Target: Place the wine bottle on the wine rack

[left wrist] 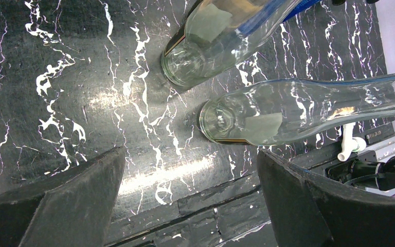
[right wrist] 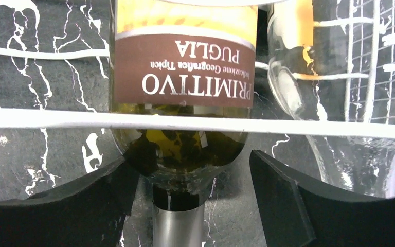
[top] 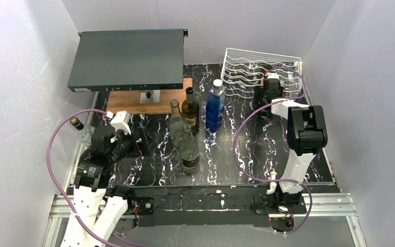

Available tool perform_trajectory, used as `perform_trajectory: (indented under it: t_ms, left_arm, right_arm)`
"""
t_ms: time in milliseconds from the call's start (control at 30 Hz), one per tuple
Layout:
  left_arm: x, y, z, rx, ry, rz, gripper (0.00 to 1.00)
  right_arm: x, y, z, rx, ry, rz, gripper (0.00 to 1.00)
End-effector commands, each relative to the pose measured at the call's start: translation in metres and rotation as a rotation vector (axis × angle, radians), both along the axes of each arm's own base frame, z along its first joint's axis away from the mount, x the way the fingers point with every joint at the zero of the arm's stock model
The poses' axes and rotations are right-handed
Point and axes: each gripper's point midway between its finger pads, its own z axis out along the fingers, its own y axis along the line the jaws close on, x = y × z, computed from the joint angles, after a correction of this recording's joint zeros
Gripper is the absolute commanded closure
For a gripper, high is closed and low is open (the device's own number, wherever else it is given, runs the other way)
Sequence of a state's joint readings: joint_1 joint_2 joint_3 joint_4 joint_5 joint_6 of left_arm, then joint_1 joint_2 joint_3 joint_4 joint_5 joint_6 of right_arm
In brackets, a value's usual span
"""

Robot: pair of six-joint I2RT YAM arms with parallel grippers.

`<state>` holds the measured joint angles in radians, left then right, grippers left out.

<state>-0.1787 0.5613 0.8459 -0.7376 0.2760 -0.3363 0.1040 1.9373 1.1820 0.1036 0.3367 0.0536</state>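
Desk (top: 247, 149): black with white veining, carries all items
Metal box (top: 126, 59): dark, flat, at far left
Wine rack (top: 241, 67): white wire, at far right corner
Wine bottle (right wrist: 182, 67): lies in a rack cradle, brown label, one white wire across its shoulder
Right jaws: apart, bottle neck between them
Left jaws: wide apart above the desk, near two clear bottles (left wrist: 221, 41)

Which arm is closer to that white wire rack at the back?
Right. The right gripper sits at the white wire rack, open around a brown-labelled bottle; the left gripper hovers far across the table.
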Motion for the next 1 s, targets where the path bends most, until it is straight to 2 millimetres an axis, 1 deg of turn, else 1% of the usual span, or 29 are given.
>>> perform_trajectory:
  t_ms: [0,100,233,333,500,667,833,967]
  left_arm:
    - [-0.002,-0.001,0.0,0.001,-0.003,-0.008,0.01]
    - [-0.002,-0.001,0.001,0.0,-0.006,-0.009,0.01]
    - [-0.002,-0.001,0.001,-0.003,-0.006,-0.013,0.01]
    - [-0.002,-0.003,0.001,-0.006,-0.005,-0.019,0.01]
    - [-0.002,-0.003,0.001,-0.006,-0.005,-0.019,0.01]
    - [0.0,-0.002,-0.003,0.001,0.015,-0.01,0.01]
    - [0.0,0.0,-0.003,0.007,0.015,0.001,0.01]
    - [0.0,0.002,-0.002,0.01,0.007,0.013,0.01]
  right_arm:
    - [-0.003,-0.003,0.019,0.015,-0.013,-0.026,0.12]
    - [-0.02,-0.001,0.016,0.045,-0.002,-0.033,0.11]
    - [-0.039,0.002,0.02,0.079,-0.001,-0.034,0.09]
    - [-0.05,0.005,0.031,0.1,0.0,-0.031,0.08]
    - [-0.081,0.009,0.05,0.156,0.037,-0.073,0.07]
    - [-0.117,0.041,0.064,0.332,0.086,-0.033,0.08]
    - [-0.145,0.078,0.097,0.505,0.033,0.109,0.08]
    - [-0.164,0.107,0.13,0.613,-0.034,0.279,0.08]
